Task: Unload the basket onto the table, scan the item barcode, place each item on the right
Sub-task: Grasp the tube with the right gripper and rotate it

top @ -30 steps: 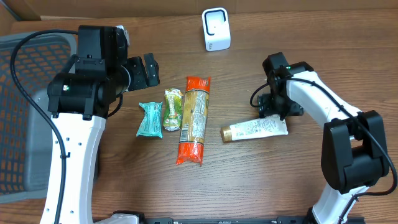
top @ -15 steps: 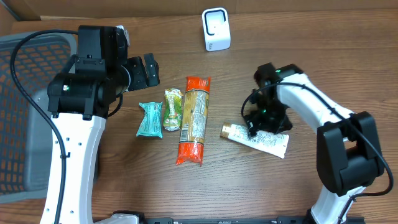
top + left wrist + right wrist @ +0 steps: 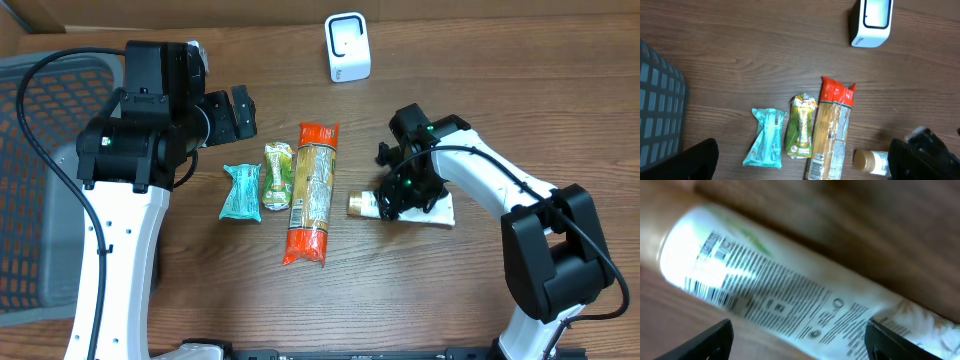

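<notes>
While the right gripper [image 3: 402, 192] hangs low over the tube [image 3: 432, 210], its black fingers [image 3: 705, 342] are spread wide and pinch nothing. In the right wrist view the tube runs slantwise just beyond their tips. It is a soft white plastic cylinder, glossy where the light strikes it and flattening towards its crimped end. It is covered in fine dark print, with a barcode [image 3: 707, 294] near the rounded end. Its tan cap [image 3: 362, 205] points at the pasta pack [image 3: 312, 190], just beside it. That pack is a long clear sleeve with crinkled orange-red ends.

Left of it lie a short green packet [image 3: 277, 176] and a teal packet [image 3: 241, 191], both of wrinkled foil, close together. The scanner [image 3: 347, 47] is a small white box with rounded corners and a dark-rimmed window. It stands upright at the far side, well apart from the tube.

The left gripper [image 3: 232, 115] is held above the table with its jaws fully released and empty.

The table [image 3: 450, 300] is brown wood-grain, matte and streaked. At its left edge sits a grey plastic basket [image 3: 30, 200] with gridded walls.
</notes>
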`<state>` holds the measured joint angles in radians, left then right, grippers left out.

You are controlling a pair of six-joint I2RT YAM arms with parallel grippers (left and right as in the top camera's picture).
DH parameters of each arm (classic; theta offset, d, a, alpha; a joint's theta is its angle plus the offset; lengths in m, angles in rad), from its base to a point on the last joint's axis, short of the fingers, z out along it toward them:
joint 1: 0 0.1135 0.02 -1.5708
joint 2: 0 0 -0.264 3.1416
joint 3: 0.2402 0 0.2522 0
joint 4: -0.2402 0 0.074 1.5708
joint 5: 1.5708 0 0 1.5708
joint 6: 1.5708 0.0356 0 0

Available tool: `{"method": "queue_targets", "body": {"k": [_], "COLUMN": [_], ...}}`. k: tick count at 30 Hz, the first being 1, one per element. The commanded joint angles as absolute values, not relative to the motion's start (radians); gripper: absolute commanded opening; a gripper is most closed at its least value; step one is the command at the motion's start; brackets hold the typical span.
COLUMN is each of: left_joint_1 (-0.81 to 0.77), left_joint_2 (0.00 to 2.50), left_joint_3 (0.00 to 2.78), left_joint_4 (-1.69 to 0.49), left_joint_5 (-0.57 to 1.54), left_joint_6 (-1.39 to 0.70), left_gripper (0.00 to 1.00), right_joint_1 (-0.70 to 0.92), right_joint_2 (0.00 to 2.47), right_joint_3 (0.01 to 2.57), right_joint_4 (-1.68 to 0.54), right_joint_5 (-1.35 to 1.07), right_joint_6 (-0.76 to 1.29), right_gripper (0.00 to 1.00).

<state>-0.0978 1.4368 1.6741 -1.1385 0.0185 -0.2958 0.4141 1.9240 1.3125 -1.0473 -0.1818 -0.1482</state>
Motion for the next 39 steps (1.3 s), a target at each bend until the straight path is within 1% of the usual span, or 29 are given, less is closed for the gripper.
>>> {"method": "queue_targets", "body": {"k": [1, 4, 7, 12, 16, 18, 24, 25, 28, 30, 35, 39], "left_joint_1": [-0.099, -0.099, -0.099, -0.099, -0.099, -0.099, -0.099, -0.099, -0.099, -0.099, -0.099, -0.099], "left_joint_2": [1.440, 1.440, 1.440, 1.440, 1.440, 1.440, 1.440, 1.440, 1.440, 1.440, 1.440, 1.440], "left_joint_3": [1.684, 1.684, 1.684, 1.684, 1.684, 1.684, 1.684, 1.684, 1.684, 1.684, 1.684, 1.684], "left_joint_4": [-1.141, -1.141, -1.141, -1.141, -1.141, -1.141, -1.141, -1.141, -1.141, -1.141, -1.141, -1.141], "left_joint_5": [0.026, 0.026, 0.026, 0.026, 0.026, 0.026, 0.026, 0.026, 0.026, 0.026, 0.026, 0.026], "left_joint_6": [-0.284, -0.284, -0.284, -0.284, -0.284, -0.284, -0.284, -0.284, -0.284, -0.284, -0.284, -0.284], "left_gripper": [1.00, 1.00, 1.00, 1.00, 1.00, 1.00, 0.99, 0.99, 1.00, 1.00, 0.99, 1.00], "right_joint_1": [0.415, 0.415, 0.415, 0.433, 0.432, 0.430, 0.431, 0.431, 0.431, 0.431, 0.430, 0.425], "right_joint_2": [1.942, 1.942, 1.942, 1.942, 1.942, 1.942, 1.942, 1.942, 1.942, 1.942, 1.941, 1.930], "right_joint_3": [1.283, 1.283, 1.283, 1.285, 1.285, 1.285, 1.285, 1.285, 1.285, 1.284, 1.287, 1.338], "right_joint_4": [-0.994, -0.974, -0.974, -0.990, -0.956, -0.926, -0.890, -0.890, -0.883, -0.870, -0.831, -0.885], "right_joint_5": [-0.100, -0.089, -0.091, -0.092, -0.072, -0.056, -0.035, -0.036, -0.067, -0.101, -0.160, -0.168], "right_joint_6": [-0.041, 0.084, 0.150, 0.046, 0.050, 0.091, 0.527, 0.638, 0.809, 0.873, 0.876, 0.634], "right_gripper": [0.85, 0.85, 0.85, 0.87, 0.91, 0.92, 0.89, 0.89, 0.91, 0.92, 0.94, 0.99]}}
